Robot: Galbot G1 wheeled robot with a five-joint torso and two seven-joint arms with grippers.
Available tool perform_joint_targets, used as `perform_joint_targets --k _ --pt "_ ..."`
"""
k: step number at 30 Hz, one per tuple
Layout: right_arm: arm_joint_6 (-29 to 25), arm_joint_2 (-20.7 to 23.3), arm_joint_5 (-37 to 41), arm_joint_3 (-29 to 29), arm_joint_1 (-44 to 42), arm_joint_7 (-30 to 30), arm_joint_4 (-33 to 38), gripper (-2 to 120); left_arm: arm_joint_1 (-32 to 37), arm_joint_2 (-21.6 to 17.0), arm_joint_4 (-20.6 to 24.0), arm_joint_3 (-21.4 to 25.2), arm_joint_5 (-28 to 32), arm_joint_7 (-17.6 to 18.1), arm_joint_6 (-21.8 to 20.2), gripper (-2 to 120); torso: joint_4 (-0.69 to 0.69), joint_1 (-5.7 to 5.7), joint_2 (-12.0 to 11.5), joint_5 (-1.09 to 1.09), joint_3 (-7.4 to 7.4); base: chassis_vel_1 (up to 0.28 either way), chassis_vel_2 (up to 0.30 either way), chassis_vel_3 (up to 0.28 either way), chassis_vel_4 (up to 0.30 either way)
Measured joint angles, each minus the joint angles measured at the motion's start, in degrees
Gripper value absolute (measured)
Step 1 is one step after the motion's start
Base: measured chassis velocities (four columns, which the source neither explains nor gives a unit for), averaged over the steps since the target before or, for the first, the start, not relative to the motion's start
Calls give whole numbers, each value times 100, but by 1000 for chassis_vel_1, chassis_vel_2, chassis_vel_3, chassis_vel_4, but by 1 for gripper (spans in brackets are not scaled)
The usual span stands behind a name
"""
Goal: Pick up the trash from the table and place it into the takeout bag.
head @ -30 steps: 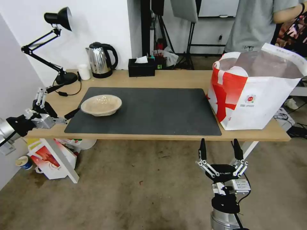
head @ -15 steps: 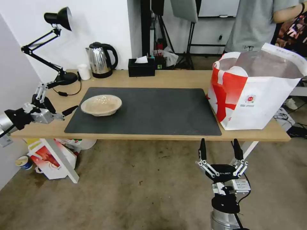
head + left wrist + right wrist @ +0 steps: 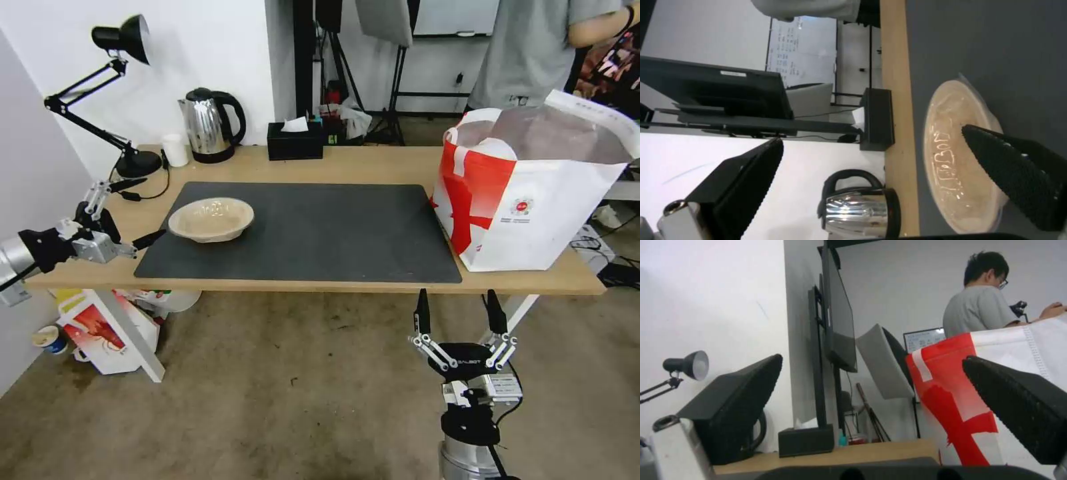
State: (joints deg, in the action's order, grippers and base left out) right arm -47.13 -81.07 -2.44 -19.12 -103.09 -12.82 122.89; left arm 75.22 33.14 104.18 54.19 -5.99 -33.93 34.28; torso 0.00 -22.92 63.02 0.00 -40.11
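We hold our left end effector (image 3: 137, 210) spread wide at the table's (image 3: 373, 163) left end, just beside the pulp bowl (image 3: 211, 219) on the mat (image 3: 320, 233). Our right end effector (image 3: 457, 312) hangs spread below the front edge, near the bag (image 3: 533, 193).

1. The shallow tan pulp bowl (image 3: 211, 219) sits upright at the mat's nine o'clock end on the table (image 3: 373, 163).
2. The takeout bag (image 3: 533, 193), white with red bands, stands open at three o'clock.
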Motion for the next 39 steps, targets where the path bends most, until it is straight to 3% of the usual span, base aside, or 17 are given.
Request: perform_joint_targets --k 13,39 --pt "0 0 0 0 0 0 0 100 -144 158 -121 -160 -217 -169 -18 100 0 0 0 0 0 0 0 0 0" --pt "0 0 0 0 0 0 0 100 -496 22 -249 -605 -274 -392 -346 100 -1 0 0 0 0 0 0 0 0"
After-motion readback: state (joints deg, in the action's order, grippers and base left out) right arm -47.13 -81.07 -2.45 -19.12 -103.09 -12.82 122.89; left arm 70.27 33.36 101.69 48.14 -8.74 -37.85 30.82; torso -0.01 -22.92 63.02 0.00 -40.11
